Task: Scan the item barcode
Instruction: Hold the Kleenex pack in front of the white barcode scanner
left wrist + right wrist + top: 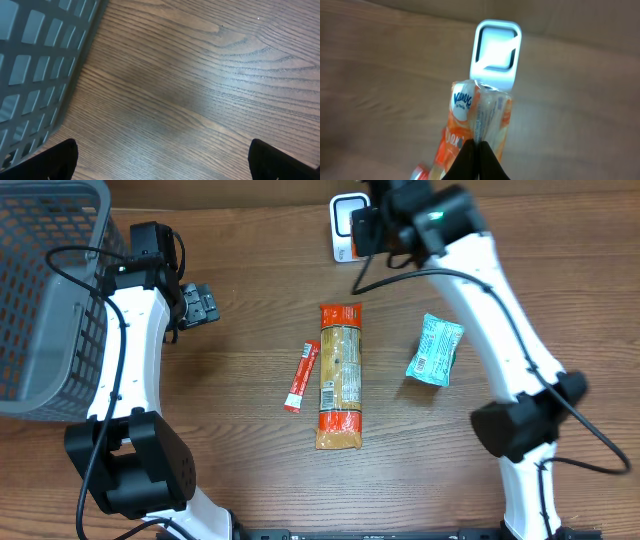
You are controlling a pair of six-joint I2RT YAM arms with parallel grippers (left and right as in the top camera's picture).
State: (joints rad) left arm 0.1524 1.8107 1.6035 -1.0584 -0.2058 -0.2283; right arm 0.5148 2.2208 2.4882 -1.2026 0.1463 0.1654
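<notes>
Table [250,430]: wood grain, brown, with everything below on or over it.

Basket [40,290]: grey mesh, at the far left edge. In the left wrist view its wall fills the left side.

Left arm [135,350]: white, running alongside the basket. Left gripper [197,305] sits just right of the basket and over bare wood. Fingers [60,160] are spread wide to the frame corners, with nothing between them.

Right arm [500,320]: white, reaching up to the top middle of the table, wrist over the scanner.

Orange bag [339,375]: long, lying flat at table centre, lengthwise up and down the overhead view.

Teal packet [435,350]: flat, right of the bag and well apart from it, close by the right arm.

Scanner [495,50]: white with a rounded window, at the top edge of the table. The wrist view is blurred.

Tissue pack [465,120]: orange and white with a Kleenex label. It is pinched at its lower end by the right gripper [477,150], jaws tight together on the wrapper. The pack is held up directly in front of the scanner, its top overlapping the scanner's lower edge in the wrist view. Cannot tell whether they touch. It is hidden under the wrist in the overhead view.

Red sachet [301,376]: thin stick, lying just left of the bag, slightly tilted.
</notes>
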